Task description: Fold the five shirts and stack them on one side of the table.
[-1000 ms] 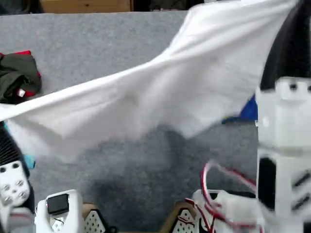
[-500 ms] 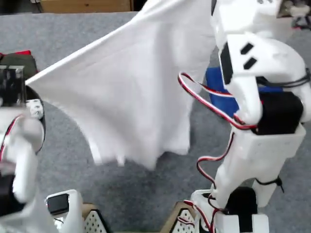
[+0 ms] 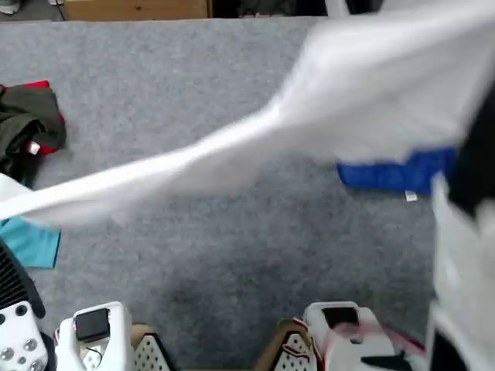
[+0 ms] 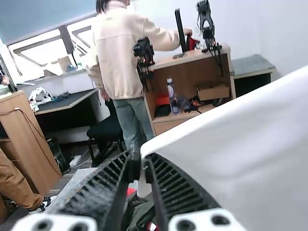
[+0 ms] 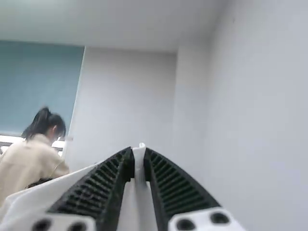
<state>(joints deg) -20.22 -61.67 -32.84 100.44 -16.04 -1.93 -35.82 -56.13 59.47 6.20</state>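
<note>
A white shirt (image 3: 325, 108) hangs stretched in the air across the grey table (image 3: 193, 255), from the near left up to the far right. My left gripper (image 4: 139, 166) is shut on one edge of the white shirt (image 4: 240, 159). My right gripper (image 5: 137, 161) is shut on another edge of the white shirt (image 5: 43, 202), raised and pointing up at the wall. A folded blue shirt (image 3: 394, 171) lies on the table at the right, partly hidden by the white cloth.
A crumpled dark green and red shirt pile (image 3: 27, 124) lies at the left edge, with a teal shirt (image 3: 31, 243) below it. The arm bases (image 3: 93, 340) stand at the near edge. A white arm (image 3: 464, 270) rises at the right.
The white shirt has swung from a hanging sheet into a taut band, higher at the right. The right arm has moved out to the right edge and the left arm has risen slightly.
</note>
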